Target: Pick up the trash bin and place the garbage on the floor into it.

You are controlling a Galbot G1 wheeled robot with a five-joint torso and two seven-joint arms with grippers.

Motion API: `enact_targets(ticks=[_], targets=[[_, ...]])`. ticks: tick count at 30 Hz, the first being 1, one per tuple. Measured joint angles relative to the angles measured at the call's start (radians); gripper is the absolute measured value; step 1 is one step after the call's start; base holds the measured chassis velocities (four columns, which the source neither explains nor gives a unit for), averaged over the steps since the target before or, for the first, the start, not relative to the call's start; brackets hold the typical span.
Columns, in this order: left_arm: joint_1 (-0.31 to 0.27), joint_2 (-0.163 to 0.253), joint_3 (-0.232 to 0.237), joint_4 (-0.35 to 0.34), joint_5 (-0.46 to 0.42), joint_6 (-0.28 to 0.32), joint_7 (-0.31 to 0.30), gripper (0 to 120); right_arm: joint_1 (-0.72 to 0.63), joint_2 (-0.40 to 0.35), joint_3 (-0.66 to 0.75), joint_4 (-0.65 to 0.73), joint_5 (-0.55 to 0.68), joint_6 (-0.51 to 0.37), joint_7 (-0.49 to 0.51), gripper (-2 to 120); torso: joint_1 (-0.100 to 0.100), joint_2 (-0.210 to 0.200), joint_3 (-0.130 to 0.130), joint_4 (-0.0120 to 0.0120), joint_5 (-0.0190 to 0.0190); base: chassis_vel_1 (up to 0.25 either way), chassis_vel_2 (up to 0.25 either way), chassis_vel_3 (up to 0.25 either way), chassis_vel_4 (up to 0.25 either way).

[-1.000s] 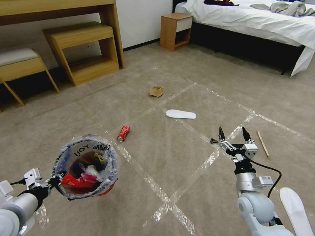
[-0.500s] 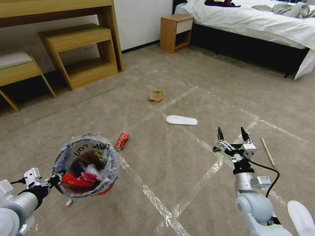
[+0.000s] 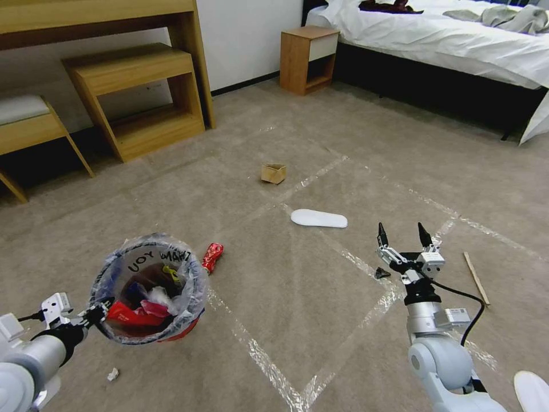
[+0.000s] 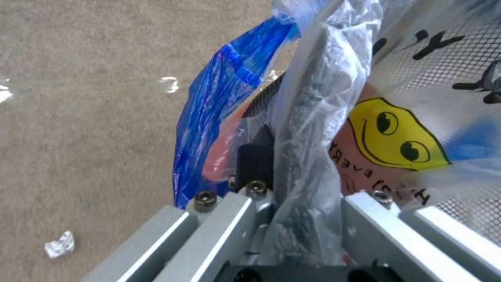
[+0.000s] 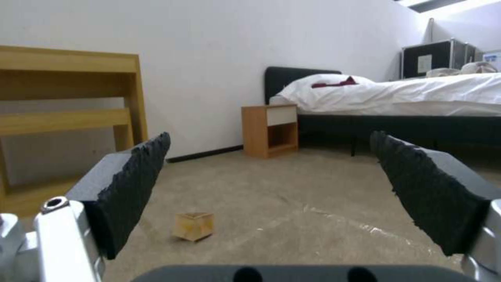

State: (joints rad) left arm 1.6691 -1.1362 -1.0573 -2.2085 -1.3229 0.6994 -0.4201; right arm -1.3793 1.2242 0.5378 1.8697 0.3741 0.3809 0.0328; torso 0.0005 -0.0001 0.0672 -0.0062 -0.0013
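Head view: the trash bin (image 3: 150, 289) is held off the floor (image 3: 297, 309) by the left gripper (image 3: 102, 311), clamped on its near rim. The crushed red can (image 3: 212, 256) lies just beyond the bin's far-right edge, its long axis pointing away from the bin. The right gripper (image 3: 402, 236), spread wide and empty, is judged farther from the can, well to the bin's right.
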Motion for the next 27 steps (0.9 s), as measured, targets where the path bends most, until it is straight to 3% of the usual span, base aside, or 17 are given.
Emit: enact_targets(ticks=[27], targets=[[0.0,0.007,-0.006,-0.001,-0.003,0.0,-0.003,0,0.015,0.011,-0.023,-0.013,-0.007,0.006,-0.003,98,0.0,0.0,0.0,0.0,0.0,-0.045,0.045,0.046,-0.047]])
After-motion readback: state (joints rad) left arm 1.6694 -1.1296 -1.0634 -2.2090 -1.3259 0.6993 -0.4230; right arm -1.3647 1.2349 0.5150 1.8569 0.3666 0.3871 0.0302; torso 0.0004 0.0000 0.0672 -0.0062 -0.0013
